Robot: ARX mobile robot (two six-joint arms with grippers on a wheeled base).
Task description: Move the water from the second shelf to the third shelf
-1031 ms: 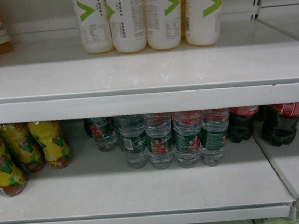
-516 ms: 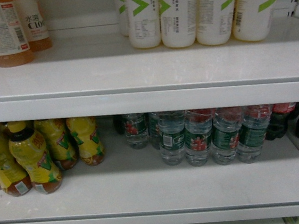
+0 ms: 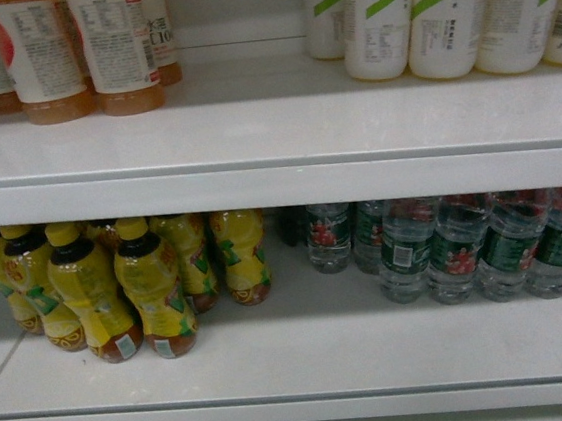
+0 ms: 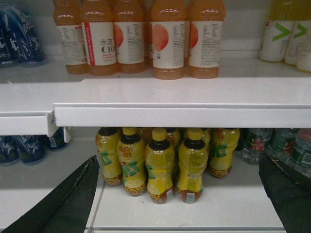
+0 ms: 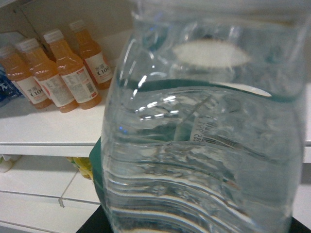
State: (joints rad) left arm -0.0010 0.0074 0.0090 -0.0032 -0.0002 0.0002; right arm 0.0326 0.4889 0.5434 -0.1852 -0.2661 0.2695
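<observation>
Clear ribbed plastic is filling nearly the whole right wrist view: the water [image 5: 204,141], with its dark green label band showing through the liquid, is sitting right against that camera. Judging by this closeness, the right gripper is carrying it, clamped round the bottle, though the fingers themselves are hidden behind it. So the lift off the shelf looks done and the carry is in hand. Next comes finding a bare stretch of the target shelf and setting the bottle down upright without knocking neighbours.

The left gripper [image 4: 180,194] is hanging with its dark fingers [image 4: 68,199] spread wide apart, holding nothing, in front of the yellow tea bottles [image 4: 160,165]. Beyond, in the head view, the remaining water bottles [image 3: 456,247] are standing on the lower shelf [image 3: 297,360], orange drinks [image 3: 73,51] above.
</observation>
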